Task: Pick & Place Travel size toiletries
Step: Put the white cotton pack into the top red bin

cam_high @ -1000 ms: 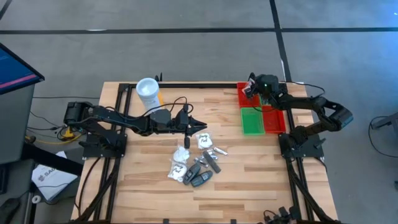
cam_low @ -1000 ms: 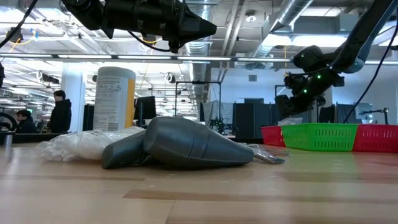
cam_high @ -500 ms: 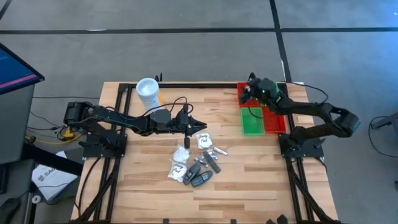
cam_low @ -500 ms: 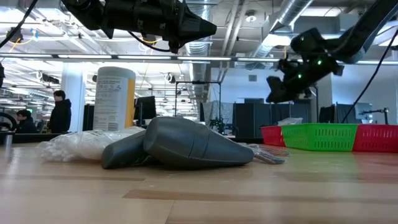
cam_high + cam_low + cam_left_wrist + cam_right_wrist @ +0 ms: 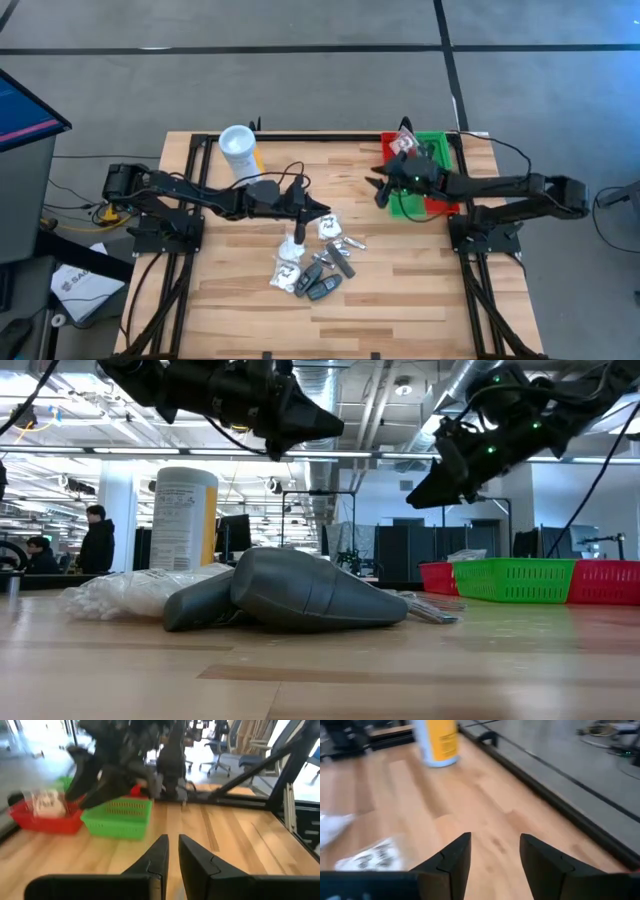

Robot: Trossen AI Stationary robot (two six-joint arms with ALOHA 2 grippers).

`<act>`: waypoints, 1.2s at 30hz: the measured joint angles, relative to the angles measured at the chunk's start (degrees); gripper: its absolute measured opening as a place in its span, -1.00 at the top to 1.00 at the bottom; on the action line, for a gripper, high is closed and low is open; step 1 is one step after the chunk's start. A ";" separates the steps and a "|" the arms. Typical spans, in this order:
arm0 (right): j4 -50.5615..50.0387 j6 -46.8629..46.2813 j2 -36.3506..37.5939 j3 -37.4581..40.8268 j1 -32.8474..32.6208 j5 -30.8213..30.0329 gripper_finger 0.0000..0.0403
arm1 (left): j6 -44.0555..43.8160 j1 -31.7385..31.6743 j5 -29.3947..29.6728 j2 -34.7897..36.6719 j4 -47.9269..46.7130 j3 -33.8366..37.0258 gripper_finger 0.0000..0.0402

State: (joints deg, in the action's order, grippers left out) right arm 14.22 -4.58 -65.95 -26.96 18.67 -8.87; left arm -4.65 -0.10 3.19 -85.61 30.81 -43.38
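Observation:
The travel size toiletries point(image 5: 315, 262) lie in a loose pile on the table's near middle: white clear-wrapped packets point(image 5: 120, 592) and dark grey little tubes point(image 5: 310, 595). One white packet point(image 5: 403, 143) lies in the far red bin. My left gripper point(image 5: 322, 209) point(image 5: 173, 852) hangs shut and empty above the pile's far edge. My right gripper point(image 5: 377, 190) point(image 5: 495, 850) hovers open and empty between the bins and the pile, pointing toward the table's left. A white packet point(image 5: 370, 855) shows ahead of it on the wood.
A white canister with a yellow label point(image 5: 238, 148) point(image 5: 187, 520) stands at the far left of the table. Red and green bins point(image 5: 432, 150) point(image 5: 515, 578) sit at the far right, partly under my right arm. Bare wood lies between the pile and the bins.
My right gripper has left the place above the far red bin and swung toward the table's left and near side, now out over the wood beside the bins, fingers pointing toward the table's left. My left gripper has dipped slightly toward the pile. The toiletries have not moved.

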 joint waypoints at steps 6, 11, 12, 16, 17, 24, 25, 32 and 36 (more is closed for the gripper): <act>-0.27 -0.98 0.02 0.00 -4.69 -0.04 0.26 | -4.75 1.32 -0.77 -0.01 -7.25 0.00 0.83; -0.74 -1.51 0.00 0.00 -7.11 -0.08 0.30 | -4.68 3.35 -4.60 -0.01 -17.14 0.02 0.83; -0.70 -1.51 0.00 0.00 -7.47 -0.14 0.31 | -4.54 3.96 -5.24 -0.01 -19.34 0.02 0.83; -0.70 -1.49 0.00 0.00 -8.32 -0.17 0.34 | -3.27 6.91 -6.09 -0.01 -28.06 0.02 0.83; -0.70 -1.51 0.00 0.00 -8.36 -0.17 0.34 | -3.20 7.80 -6.11 -0.01 -29.71 0.02 0.83; -0.68 -1.52 0.00 0.00 -8.32 -0.17 0.37 | -0.15 14.35 -4.81 0.06 -37.09 0.02 0.80; -0.68 -1.55 0.00 0.00 -8.32 -0.17 0.37 | -0.19 15.12 -3.61 0.08 -38.73 0.02 0.79; -0.65 -2.58 0.00 0.00 -8.32 -0.17 0.37 | -0.29 19.26 5.60 0.08 -49.35 0.02 0.55; -0.65 -2.58 0.00 0.00 -8.32 -0.16 0.37 | -0.31 20.45 6.01 0.14 -50.35 0.02 0.36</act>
State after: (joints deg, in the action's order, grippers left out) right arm 13.56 -7.16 -65.95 -26.96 10.35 -9.02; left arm -4.96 20.35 9.21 -85.47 -19.54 -43.35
